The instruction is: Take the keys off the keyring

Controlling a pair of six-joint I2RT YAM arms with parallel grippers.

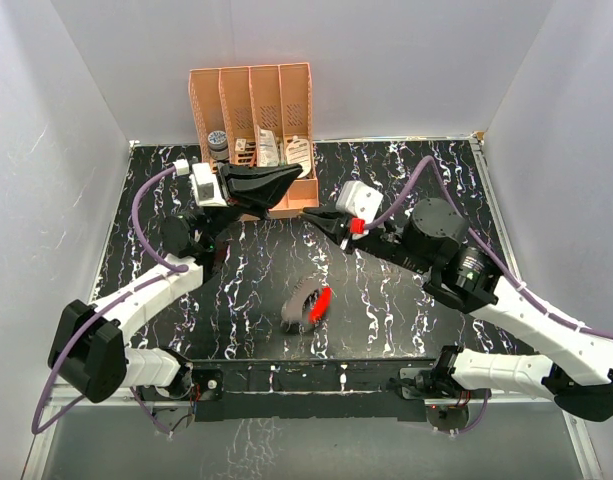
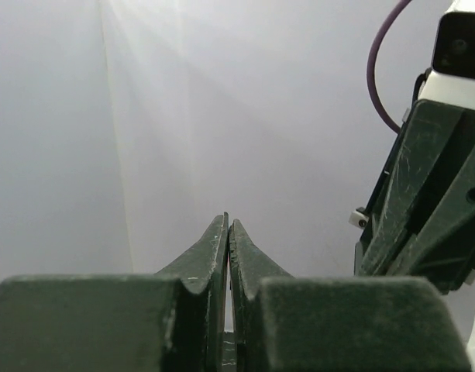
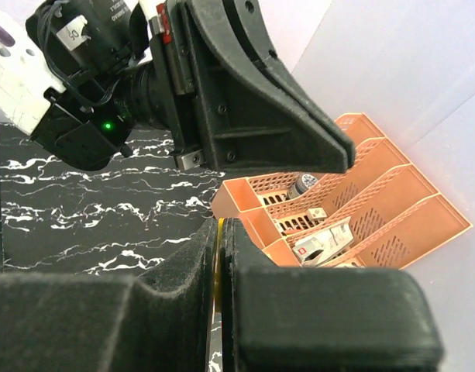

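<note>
Top view, read left to right. The left arm reaches from the near-left corner toward the back of the table. Its left hand hangs in front of the right end of the rack. The fingers are pressed together, and my left wrist view shows nothing between them.

The rack is orange with 4 slots. It stands against the back wall, left of centre, and small items sit in the lower ends of the slots.

The keyring lies on the table near the middle, between the 2 arms and toward the near edge. It shows as a red tag lying against a dark grey piece. I cannot make out the wire ring at this size. It is well apart from both hands.

The right arm comes in from the near-right corner. The right hand points left and sits just below and beside the left hand's tip, near it but apart.

In my right wrist view the right hand's fingers are clamped on a thin yellowish-gold edge, which I read as 1 key. The key is held upright between the pads, and the left hand crosses above it.
</note>
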